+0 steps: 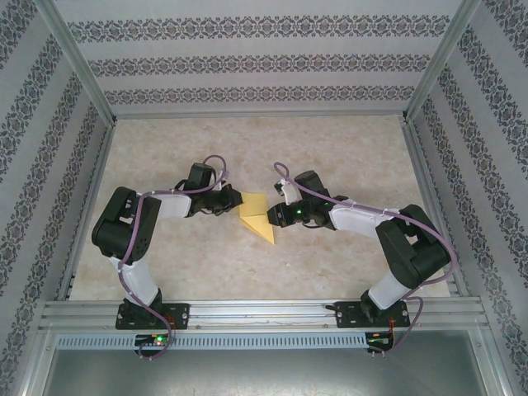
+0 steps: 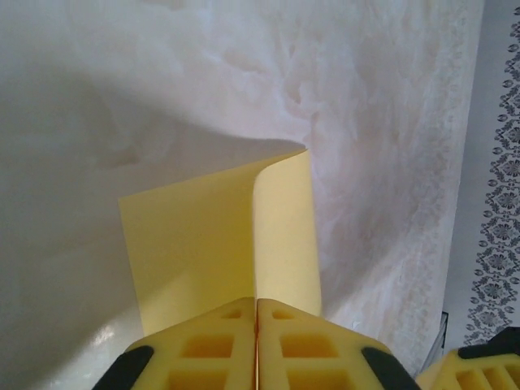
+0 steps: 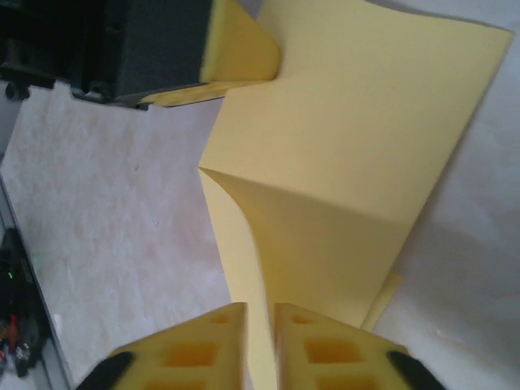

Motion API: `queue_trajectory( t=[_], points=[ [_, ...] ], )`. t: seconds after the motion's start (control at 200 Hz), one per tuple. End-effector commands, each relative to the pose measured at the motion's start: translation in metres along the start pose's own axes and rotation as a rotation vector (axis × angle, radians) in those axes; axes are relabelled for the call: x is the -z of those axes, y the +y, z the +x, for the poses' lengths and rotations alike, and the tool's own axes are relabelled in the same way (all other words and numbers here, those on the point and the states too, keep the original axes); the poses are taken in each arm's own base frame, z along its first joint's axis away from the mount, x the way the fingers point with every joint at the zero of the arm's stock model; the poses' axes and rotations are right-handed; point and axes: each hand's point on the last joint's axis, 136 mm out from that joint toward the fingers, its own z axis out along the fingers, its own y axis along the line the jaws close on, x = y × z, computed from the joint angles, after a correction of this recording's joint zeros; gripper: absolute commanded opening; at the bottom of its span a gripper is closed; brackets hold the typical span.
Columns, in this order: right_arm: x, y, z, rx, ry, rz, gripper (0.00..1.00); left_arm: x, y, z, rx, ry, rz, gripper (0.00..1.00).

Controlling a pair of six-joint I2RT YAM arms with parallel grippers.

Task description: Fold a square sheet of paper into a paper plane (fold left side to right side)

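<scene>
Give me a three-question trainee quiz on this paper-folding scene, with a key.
1. True or false: the left gripper is shut on the sheet of paper.
2. What colour is the sheet? A white, B pale yellow, C blue.
3. Fill in: beneath the sheet lies a marble-patterned ___.
Key: 1 true; 2 B; 3 table.

A thin sheet of paper [image 1: 257, 216], pale yellow, looks matt and smooth, with soft creases. The table [image 1: 346, 148] under it resembles pale marbled stone or laminate with a faint sheen. The left gripper [image 2: 257, 313] and right gripper [image 3: 260, 313] have matt yellow plastic fingers with moulded hollows. The arms [image 1: 124, 227] are black and white, slightly glossy plastic. Brushed metal rails [image 1: 264, 313] line the table's near edge.
</scene>
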Motion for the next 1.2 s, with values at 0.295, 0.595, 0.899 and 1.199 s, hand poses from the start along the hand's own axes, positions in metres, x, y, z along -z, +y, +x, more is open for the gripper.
queue_trajectory(
  t=[0.295,0.595,0.899,1.199],
  points=[
    [0.049,0.002,-0.003,0.095,-0.050,0.423,0.45,0.020,-0.029,-0.005,-0.007,-0.084,0.052,0.04],
    [0.011,0.018,0.033,0.199,-0.027,0.649,0.49,0.022,-0.038,-0.002,-0.006,-0.068,0.069,0.04],
    [-0.028,0.020,0.034,0.300,0.017,0.711,0.50,0.020,-0.039,0.000,-0.009,-0.059,0.059,0.04],
    [-0.044,0.013,0.032,0.351,0.046,0.749,0.49,0.020,-0.036,0.000,-0.021,-0.057,0.030,0.04]
  ],
)
